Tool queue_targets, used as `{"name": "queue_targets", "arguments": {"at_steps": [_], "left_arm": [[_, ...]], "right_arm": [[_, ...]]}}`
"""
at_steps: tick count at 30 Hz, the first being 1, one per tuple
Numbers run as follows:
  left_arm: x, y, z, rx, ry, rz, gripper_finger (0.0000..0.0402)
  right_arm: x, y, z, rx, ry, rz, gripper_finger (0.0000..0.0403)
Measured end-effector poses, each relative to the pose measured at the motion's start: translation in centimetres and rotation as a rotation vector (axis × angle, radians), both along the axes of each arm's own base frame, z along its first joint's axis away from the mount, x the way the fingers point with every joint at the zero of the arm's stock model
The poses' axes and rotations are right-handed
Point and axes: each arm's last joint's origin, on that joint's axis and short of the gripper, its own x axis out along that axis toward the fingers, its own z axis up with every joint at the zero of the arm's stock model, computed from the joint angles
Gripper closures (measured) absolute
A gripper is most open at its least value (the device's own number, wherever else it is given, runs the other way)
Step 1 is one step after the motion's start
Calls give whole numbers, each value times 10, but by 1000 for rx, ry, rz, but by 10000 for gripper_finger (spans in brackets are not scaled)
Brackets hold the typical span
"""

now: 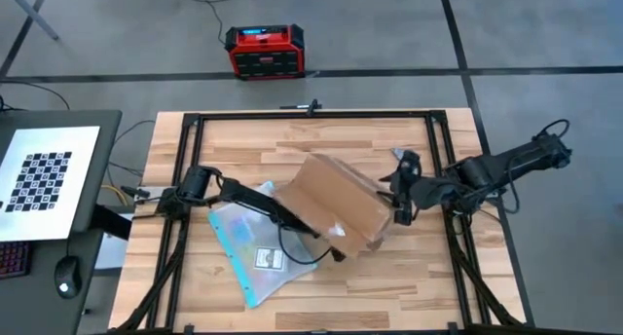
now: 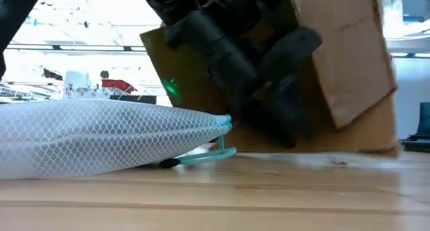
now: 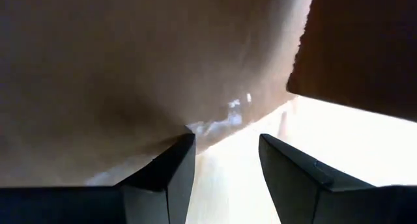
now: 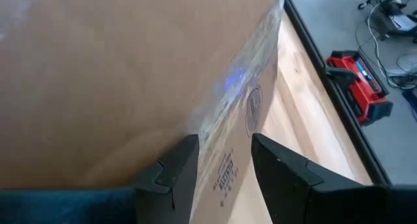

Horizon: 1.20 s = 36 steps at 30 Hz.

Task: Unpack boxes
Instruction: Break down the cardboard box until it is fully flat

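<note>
Looking straight down on my wooden table (image 1: 389, 286), I see the brown cardboard box (image 1: 336, 201) tilted near the centre, one corner lifted, the other end resting on the boards in the level view. Bare wood lies open toward twelve o'clock and along the six o'clock edge; the black frame rail (image 1: 310, 114) borders the table.

My left gripper (image 1: 336, 254) reaches in from nine o'clock and sits at the box's six o'clock corner. Its fingers (image 3: 171, 175) stand apart with bright table showing between them, one finger touching the box's underside, nothing clamped.

My right gripper (image 1: 399, 214) comes from three o'clock and meets the box's three o'clock edge. Its fingers (image 4: 174, 168) stand apart, straddling the taped edge (image 4: 238, 97) of the box; I cannot tell whether they press it.

A clear teal-edged pouch (image 1: 251, 247) lies flat at about seven o'clock of the box, partly under my left arm. A red and black case (image 1: 264, 52) sits on the floor beyond the twelve o'clock edge, well apart from everything.
</note>
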Motion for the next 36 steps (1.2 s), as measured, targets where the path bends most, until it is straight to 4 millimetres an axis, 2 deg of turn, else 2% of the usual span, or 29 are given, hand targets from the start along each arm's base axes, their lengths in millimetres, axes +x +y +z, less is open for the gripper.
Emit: {"name": "queue_targets", "arguments": {"at_steps": [3, 6, 8, 11, 13, 19, 23, 29, 32, 36], "left_arm": [[-11, -6, -10, -18, 91, 21, 247], [-14, -13, -12, -18, 120, 10, 261], [-16, -16, -12, -12, 125, 6, 296], [-18, -21, -13, 13, 134, 32, 373], [-20, -27, -14, 40, 126, 37, 390], [-23, -37, -14, 41, 130, 43, 355], [-28, -47, -12, -12, 164, -29, 326], [-47, -65, -2, -132, 298, -43, 309], [-59, -74, 10, -124, 331, -56, 312], [-75, -82, 39, -110, 319, -46, 318]], "right_arm": [[1, 4, -8, 4, -3, 16, 265], [2, 7, -19, 17, 3, 21, 265], [4, 10, -26, 33, -2, 14, 265], [7, 17, -36, 44, 14, 32, 265], [10, 23, -40, 51, 28, 52, 265], [17, 42, -48, 59, 25, 113, 265], [19, 51, -55, 69, 45, 128, 265], [23, 64, -63, 96, 56, 152, 265], [28, 70, -69, 98, 65, 165, 265], [32, 76, -80, 96, 104, 153, 265]]}}
